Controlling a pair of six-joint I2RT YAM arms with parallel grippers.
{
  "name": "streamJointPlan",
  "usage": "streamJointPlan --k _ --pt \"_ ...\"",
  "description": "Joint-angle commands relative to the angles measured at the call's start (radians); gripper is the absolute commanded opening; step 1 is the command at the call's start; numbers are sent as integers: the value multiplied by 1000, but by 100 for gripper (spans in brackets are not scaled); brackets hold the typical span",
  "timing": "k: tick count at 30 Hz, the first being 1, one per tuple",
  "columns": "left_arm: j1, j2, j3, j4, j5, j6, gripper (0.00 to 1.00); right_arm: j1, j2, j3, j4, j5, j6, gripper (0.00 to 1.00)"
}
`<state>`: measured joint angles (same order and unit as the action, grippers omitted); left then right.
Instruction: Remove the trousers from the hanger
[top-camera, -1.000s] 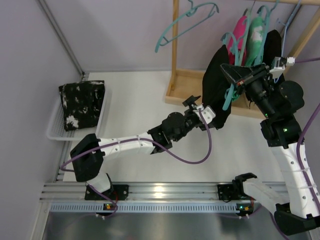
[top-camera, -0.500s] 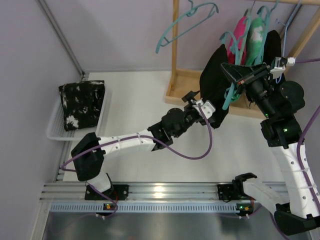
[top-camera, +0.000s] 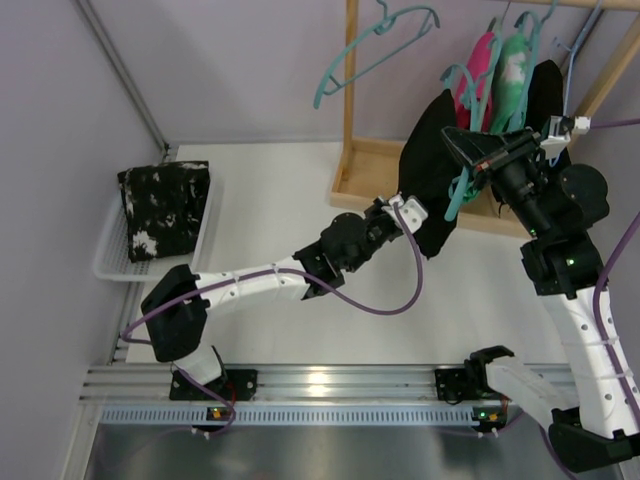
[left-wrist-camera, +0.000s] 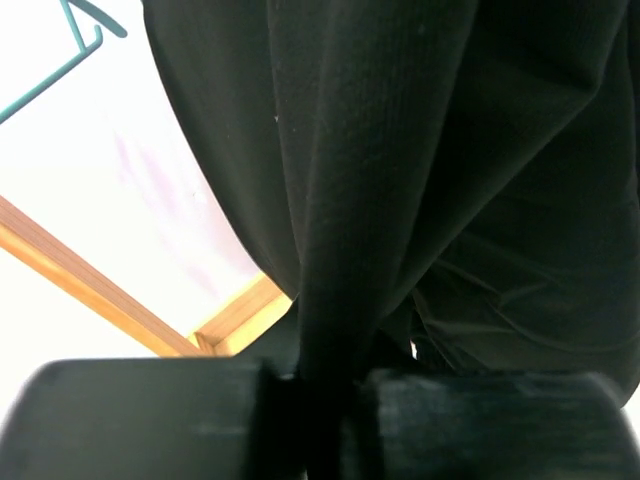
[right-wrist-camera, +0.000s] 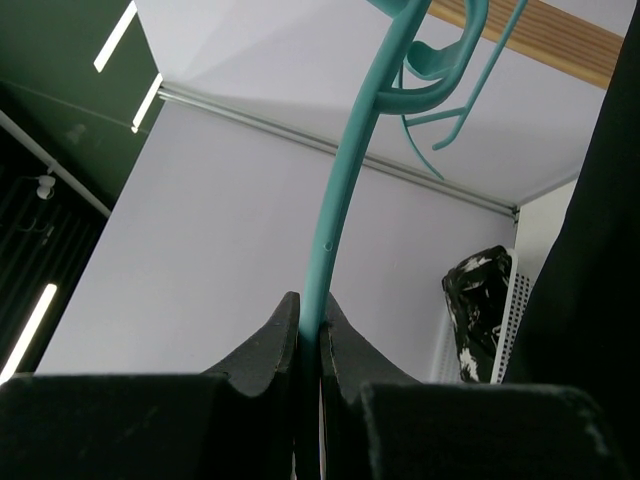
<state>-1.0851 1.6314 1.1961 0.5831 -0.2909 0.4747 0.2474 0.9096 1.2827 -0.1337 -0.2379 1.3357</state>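
My right gripper (right-wrist-camera: 310, 318) pinches the hanger (right-wrist-camera: 345, 190) at upper right, bracing it so my left gripper (left-wrist-camera: 316, 388), clamped on the trousers (left-wrist-camera: 400, 180), can pull them free.

The trousers (top-camera: 425, 180) seemingly hang on the hanger (top-camera: 456, 198) — tray (top-camera: 112, 262) leftward.

Plain black trousers (top-camera: 425, 190); teal hanger (right-wrist-camera: 330, 243); black cloth (top-camera: 163, 205), white-speckled; pink garment (top-camera: 478, 60); green garment (top-camera: 513, 65).

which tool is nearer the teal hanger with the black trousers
Right. The right tool is shut on the stem of the hanger; the left tool pinches a fold of the trousers, not touching the hanger.
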Motion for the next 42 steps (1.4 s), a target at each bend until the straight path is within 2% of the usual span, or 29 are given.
streamJointPlan --k 1,13,19,31,42 --pt "7 -67 26 75 -22 8 0 10 -38 27 158 -8 -20 0" --pt "13 -220 56 -80 -25 -2 0 10 -40 -48 164 6 -104 0" --pt "34 -265 129 -170 -68 -1 0 10 -41 -98 166 -1 -135 0" --pt "42 -265 396 -298 -109 -10 0 39 -63 -243 100 -29 -224 0" --pt "50 -193 700 -293 -100 73 0 87 -84 -365 65 -23 -340 0"
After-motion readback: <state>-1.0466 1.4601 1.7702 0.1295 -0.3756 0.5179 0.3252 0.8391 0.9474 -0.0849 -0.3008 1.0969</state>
